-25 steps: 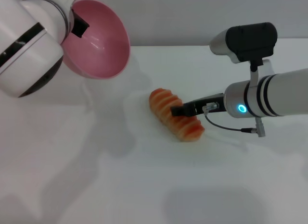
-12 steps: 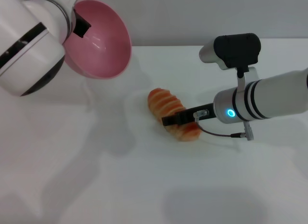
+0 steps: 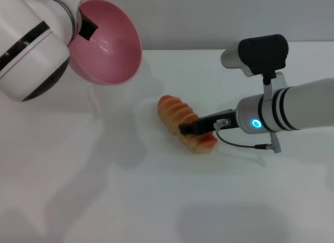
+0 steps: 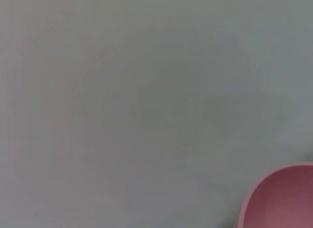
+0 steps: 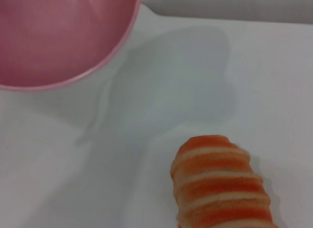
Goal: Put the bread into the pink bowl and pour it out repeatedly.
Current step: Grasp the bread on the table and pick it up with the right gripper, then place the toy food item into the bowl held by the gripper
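Note:
The pink bowl (image 3: 107,45) is held up in the air at the far left by my left gripper (image 3: 86,26), which is shut on its rim. The bowl is tilted with its glossy, empty inside facing right. It also shows in the left wrist view (image 4: 283,198) and the right wrist view (image 5: 58,37). The bread (image 3: 183,123) lies on the white table with its orange-and-cream striped side up, and shows in the right wrist view (image 5: 220,189). My right gripper (image 3: 189,128) reaches in from the right and lies across the bread's near end.
The white table (image 3: 130,196) spreads around the bread. A grey wall runs along the table's far edge. The right arm's body and its cable (image 3: 240,145) hang just right of the bread.
My right gripper pushed left over the bread, then drew back a little. The bread has shifted slightly to the left. The left arm and bowl have stayed put.

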Controlling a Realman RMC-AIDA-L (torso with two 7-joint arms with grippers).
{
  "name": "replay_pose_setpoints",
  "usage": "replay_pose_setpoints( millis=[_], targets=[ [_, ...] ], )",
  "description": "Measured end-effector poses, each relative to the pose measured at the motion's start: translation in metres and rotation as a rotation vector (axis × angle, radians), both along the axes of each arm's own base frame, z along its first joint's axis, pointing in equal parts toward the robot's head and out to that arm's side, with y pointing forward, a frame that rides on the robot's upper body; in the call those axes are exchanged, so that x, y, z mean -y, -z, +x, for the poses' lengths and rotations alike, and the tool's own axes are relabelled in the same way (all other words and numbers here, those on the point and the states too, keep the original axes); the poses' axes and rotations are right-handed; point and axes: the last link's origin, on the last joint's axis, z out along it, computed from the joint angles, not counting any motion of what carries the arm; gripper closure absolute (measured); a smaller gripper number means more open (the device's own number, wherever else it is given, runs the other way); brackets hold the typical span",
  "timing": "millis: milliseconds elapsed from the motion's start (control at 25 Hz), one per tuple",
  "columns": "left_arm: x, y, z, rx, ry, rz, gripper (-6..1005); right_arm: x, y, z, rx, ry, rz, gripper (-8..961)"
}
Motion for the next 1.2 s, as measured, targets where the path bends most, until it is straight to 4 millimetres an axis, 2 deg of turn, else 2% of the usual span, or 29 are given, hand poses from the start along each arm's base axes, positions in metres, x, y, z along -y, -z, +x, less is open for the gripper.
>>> replay_pose_setpoints(
  millis=[120, 280, 320, 360, 400, 440, 520, 560, 600, 720, 800, 840, 880, 1000, 1200],
  targets=[
    [-0.001, -0.002, -0.002, 0.008, -0.008, 0.005, 848, 0.002, -0.006, 0.001, -0.005, -0.006, 0.017, 372],
    [-0.004, -0.003, -0.012, 0.075, -0.052, -0.016, 848, 0.002, -0.028, 0.01, -0.006, 0.011, 0.093, 448],
    [-0.004, -0.003, -0.014, 0.081, -0.057, -0.021, 848, 0.002, -0.037, 0.012, -0.011, 0.021, 0.123, 457],
    [-0.004, -0.001, -0.017, 0.089, -0.067, -0.029, 848, 0.002, -0.058, 0.014, -0.007, 0.019, 0.182, 467],
    [-0.004, 0.002, -0.02, 0.097, -0.077, -0.039, 847, 0.003, -0.069, 0.014, 0.003, 0.016, 0.214, 476],
    [-0.003, 0.004, -0.023, 0.099, -0.087, -0.048, 847, 0.003, -0.069, 0.014, 0.003, 0.016, 0.214, 481],
    [-0.001, 0.012, -0.027, 0.118, -0.105, -0.077, 847, 0.005, -0.094, 0.014, 0.025, 0.015, 0.282, 490],
    [0.0, 0.016, -0.028, 0.129, -0.113, -0.091, 847, 0.008, -0.114, 0.012, 0.028, 0.012, 0.333, 495],
    [0.002, 0.023, -0.029, 0.155, -0.126, -0.119, 847, 0.008, -0.114, 0.012, 0.028, 0.012, 0.333, 499],
    [0.007, 0.038, -0.03, 0.189, -0.138, -0.175, 846, 0.015, -0.137, 0.004, 0.015, -0.006, 0.386, 513],
    [0.009, 0.042, -0.029, 0.196, -0.14, -0.189, 846, 0.019, -0.141, -0.007, 0.004, -0.034, 0.393, 522],
    [0.015, 0.055, -0.025, 0.217, -0.136, -0.229, 846, 0.021, -0.139, -0.014, -0.004, -0.051, 0.384, 527],
    [0.015, 0.056, -0.025, 0.219, -0.134, -0.233, 846, 0.023, -0.135, -0.019, -0.01, -0.063, 0.374, 534],
    [0.023, 0.072, -0.016, 0.252, -0.112, -0.283, 846, 0.025, -0.118, -0.036, -0.028, -0.102, 0.326, 555],
    [0.025, 0.079, -0.009, 0.294, -0.091, -0.3, 845, 0.025, -0.089, -0.054, -0.04, -0.145, 0.257, 600]
  ],
)
